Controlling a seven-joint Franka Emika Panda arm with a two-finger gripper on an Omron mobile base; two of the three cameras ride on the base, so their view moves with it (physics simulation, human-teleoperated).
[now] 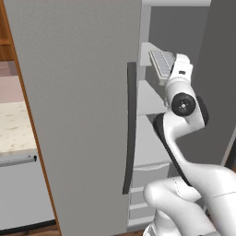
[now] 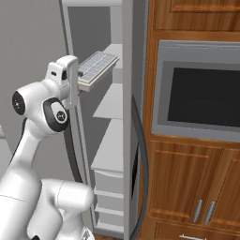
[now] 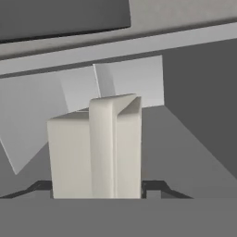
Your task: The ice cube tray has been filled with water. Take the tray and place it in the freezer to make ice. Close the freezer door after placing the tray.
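The freezer door [image 1: 78, 115] stands open at the right. The gripper [image 2: 79, 86] is clamped on the near end of the ice cube tray [image 2: 97, 68]. The tray's long axis points from the jaws toward 1 upper white shelf [image 2: 112, 50] of the freezer [image 2: 110, 131], just ahead.

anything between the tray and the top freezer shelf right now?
No. In the right base view the ice cube tray, held by the tool, hangs tilted beside the top white shelf; the stretch between them looks bare.
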